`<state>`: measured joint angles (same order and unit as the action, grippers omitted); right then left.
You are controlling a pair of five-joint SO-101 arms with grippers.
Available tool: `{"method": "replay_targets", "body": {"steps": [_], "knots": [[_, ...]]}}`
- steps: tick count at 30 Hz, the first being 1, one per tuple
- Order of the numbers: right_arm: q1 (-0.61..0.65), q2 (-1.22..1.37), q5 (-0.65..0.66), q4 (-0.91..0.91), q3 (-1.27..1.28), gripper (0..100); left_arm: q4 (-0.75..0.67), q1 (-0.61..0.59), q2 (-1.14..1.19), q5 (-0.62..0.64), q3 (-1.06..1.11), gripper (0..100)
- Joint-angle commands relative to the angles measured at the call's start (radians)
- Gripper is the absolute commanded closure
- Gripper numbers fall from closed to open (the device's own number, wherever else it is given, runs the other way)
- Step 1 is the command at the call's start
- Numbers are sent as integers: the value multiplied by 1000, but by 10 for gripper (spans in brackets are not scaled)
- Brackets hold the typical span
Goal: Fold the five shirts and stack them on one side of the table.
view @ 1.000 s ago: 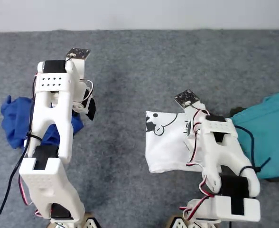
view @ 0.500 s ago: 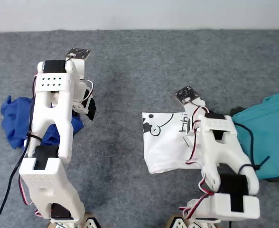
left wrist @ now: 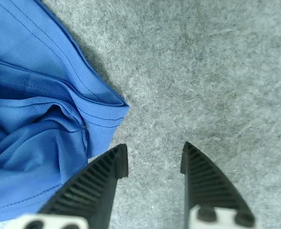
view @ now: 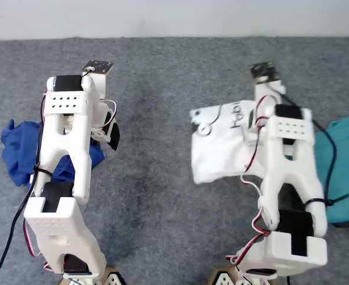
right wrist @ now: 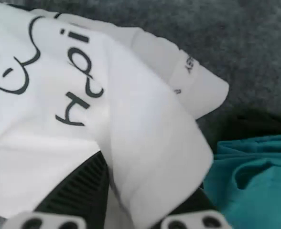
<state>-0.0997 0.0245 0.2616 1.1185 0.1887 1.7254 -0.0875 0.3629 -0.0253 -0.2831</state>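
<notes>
Right tool, clamped on the white printed cloth shirt, has lifted it off the grey bench, apparently for stacking; left tool hangs apart.

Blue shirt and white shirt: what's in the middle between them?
Mostly bare grey table, seen in the high view. The left gripper hangs just beside the blue shirt; the white shirt is farther over.

I see gray fuzzy cover over whole table, like carpet. Plain white wall runs along far edge. I spot 1 darker patch near middle of cover. Light is soft and even. In left wrist view, cover looks rough and speckled. In right wrist view, it looks darker.
</notes>
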Motion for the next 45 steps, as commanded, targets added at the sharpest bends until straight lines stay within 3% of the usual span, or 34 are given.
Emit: {"method": "replay_targets", "body": {"steps": [1,6,14,22,34,45], "knots": [[-77,-7,-94,50,-114,990,-3,-2,-5,2,-2,812],[-209,-8,-304,84,-141,990,-3,-2,-5,2,-2,812],[-432,-74,-410,76,-110,990,-3,-2,-5,2,-1,812],[-568,-179,-408,30,-92,990,-3,-2,-5,2,-1,812],[-720,-194,-407,137,12,990,-3,-2,-5,2,-1,812],[-809,-193,-407,-94,278,990,-9,-2,-5,2,44,812]]}}
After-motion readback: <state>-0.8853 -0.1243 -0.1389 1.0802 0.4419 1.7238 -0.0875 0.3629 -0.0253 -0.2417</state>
